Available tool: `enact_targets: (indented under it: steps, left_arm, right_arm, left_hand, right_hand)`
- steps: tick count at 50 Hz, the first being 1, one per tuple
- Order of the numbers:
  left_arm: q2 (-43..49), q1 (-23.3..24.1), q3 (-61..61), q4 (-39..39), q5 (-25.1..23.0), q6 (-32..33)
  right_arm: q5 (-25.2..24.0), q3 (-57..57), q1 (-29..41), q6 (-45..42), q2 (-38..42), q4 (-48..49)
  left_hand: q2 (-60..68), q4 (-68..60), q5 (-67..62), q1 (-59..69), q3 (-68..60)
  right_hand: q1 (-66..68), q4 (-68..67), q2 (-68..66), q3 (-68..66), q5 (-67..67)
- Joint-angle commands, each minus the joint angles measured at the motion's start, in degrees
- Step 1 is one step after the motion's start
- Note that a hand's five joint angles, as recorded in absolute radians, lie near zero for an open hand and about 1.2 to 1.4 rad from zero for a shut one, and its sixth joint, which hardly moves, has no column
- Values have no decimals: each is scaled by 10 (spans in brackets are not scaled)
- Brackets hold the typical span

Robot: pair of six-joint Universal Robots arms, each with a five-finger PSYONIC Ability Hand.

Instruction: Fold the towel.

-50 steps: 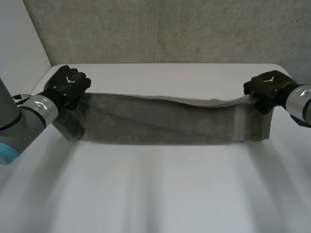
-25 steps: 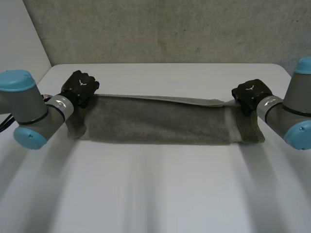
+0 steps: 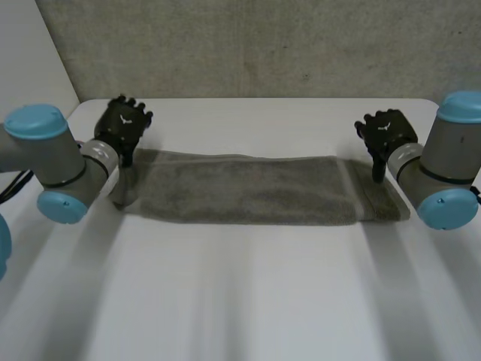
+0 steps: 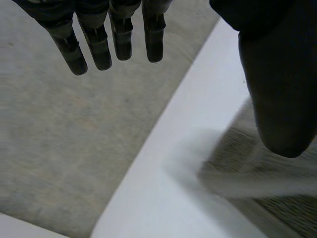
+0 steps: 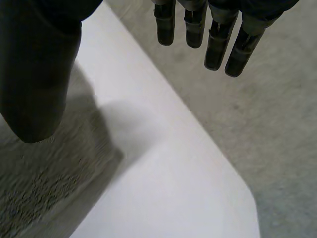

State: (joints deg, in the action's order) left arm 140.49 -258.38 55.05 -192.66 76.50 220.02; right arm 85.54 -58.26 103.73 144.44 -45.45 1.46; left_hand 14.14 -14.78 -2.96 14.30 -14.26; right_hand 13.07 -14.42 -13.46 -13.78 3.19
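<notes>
towel (image 3: 248, 189): is showing grey-brown terry cloth, matt and nubbly (pile plainest in the right wrist view).
desk (image 3: 248, 293): is looking smooth, white, faintly sheeny.
left hand (image 3: 122, 126): fingers (image 4: 120, 39) are showing matt black, plastic-like segments.
wall (image 3: 248, 45): is looking rough, concrete-like.

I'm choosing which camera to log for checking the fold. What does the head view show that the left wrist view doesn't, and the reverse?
Head view: the whole towel, lying flat as a long folded strip across the white table, with the right hand open by one end, plus both arms.
Left wrist view: up close, straight fingers held apart from the thumb, with nothing between them.
Both: the left hand, open, by the towel's other end, and the table's far edge.
</notes>
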Motion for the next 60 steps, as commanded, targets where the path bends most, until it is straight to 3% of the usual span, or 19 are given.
enact_targets:
  steps: [1,5,11,27,31,42,50,60]
  left_arm:
    - [-93,-2,48,6,4,-29]
    - [-174,-7,116,-1,0,-66]
    - [-248,-11,200,-1,-5,-99]
    - [-241,-28,354,-3,-17,-97]
    - [-232,-27,357,-6,-22,-96]
    - [-170,-24,315,-73,-15,-94]
    - [-120,-30,239,-73,-13,-95]
    - [-71,-45,159,-71,-5,-94]
  right_arm:
    - [-6,-43,-3,104,-112,29]
    - [-24,-87,-7,172,-184,59]
    - [-37,-155,-5,161,-229,47]
    - [-42,-343,-6,88,-238,52]
    - [-48,-355,-28,87,-230,80]
    - [-59,-339,-54,80,-145,97]
    - [-59,-324,-61,60,-96,110]
    - [-58,-323,-60,61,-98,110]
  left_hand:
    - [-34,41,22,-36,35]
    - [-34,41,22,-36,35]
    - [-27,34,16,-29,29]
    - [-16,22,4,-17,17]
    - [-16,22,4,-17,17]
    - [-14,20,2,-16,15]
    - [-12,19,1,-14,14]
    - [-12,19,1,-14,14]
  right_hand:
    - [-31,44,35,38,-32]
    - [-31,44,35,38,-32]
    - [-31,44,35,38,-32]
    - [-31,44,35,38,-32]
    - [96,-83,-92,-89,95]
    - [96,-83,-92,-89,95]
    - [96,-83,-92,-89,95]
    - [96,-83,-92,-89,95]
